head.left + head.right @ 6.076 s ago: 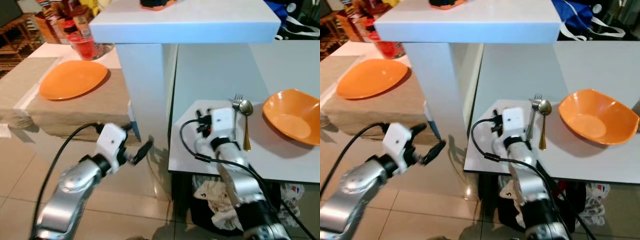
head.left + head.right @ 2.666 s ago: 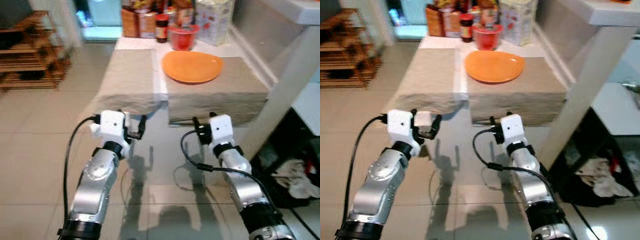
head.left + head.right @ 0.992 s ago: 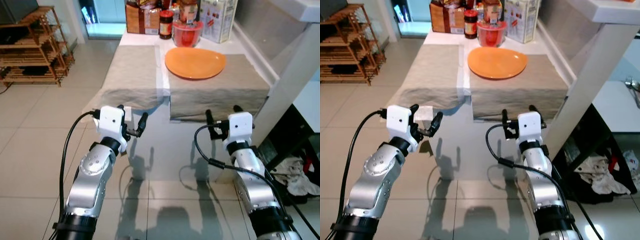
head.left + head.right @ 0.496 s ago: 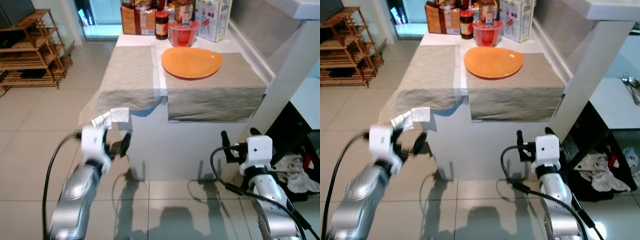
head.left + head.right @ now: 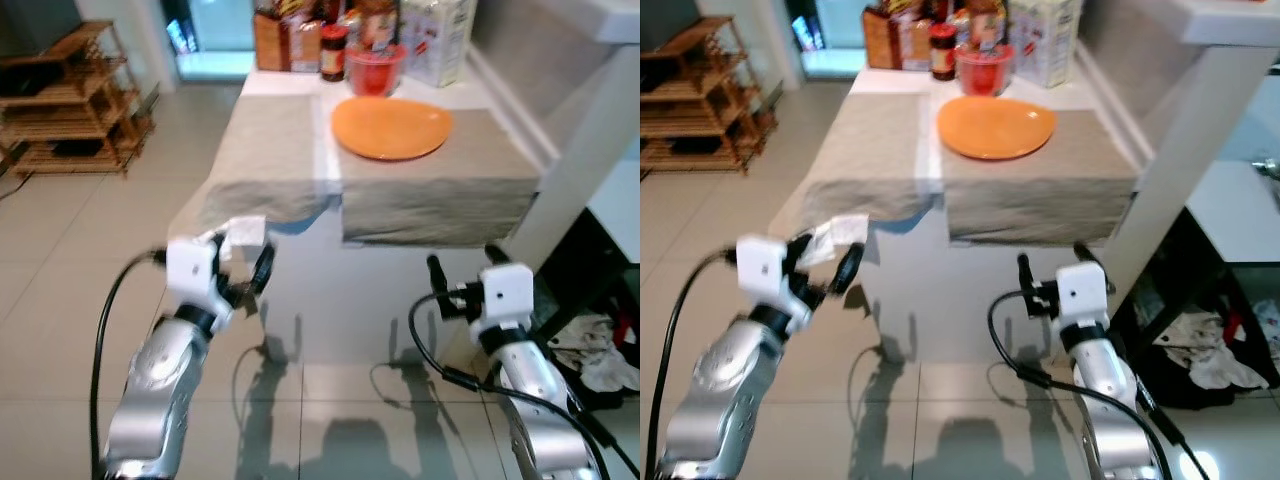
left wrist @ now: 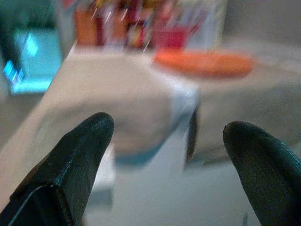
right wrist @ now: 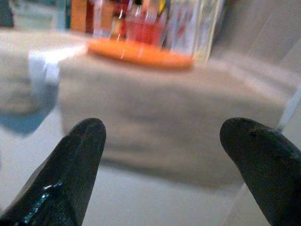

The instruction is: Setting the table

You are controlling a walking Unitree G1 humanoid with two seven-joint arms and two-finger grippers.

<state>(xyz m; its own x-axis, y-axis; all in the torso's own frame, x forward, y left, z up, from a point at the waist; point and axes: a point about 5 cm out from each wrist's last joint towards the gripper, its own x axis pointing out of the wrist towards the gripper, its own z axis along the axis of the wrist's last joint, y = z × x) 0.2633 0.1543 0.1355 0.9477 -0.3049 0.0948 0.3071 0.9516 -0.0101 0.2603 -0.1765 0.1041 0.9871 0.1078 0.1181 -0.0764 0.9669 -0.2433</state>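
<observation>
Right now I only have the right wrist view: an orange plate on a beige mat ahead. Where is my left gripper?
Observer: The left gripper hovers before the near left corner of the table, fingers open, with nothing between them.
Operator: Is there a second mat?
Observer: Yes, a bare beige mat lies to the left of the one under the plate.
Operator: Anything on my right side?
Observer: A slanted white post stands to the right of the table, close to the right gripper.
</observation>
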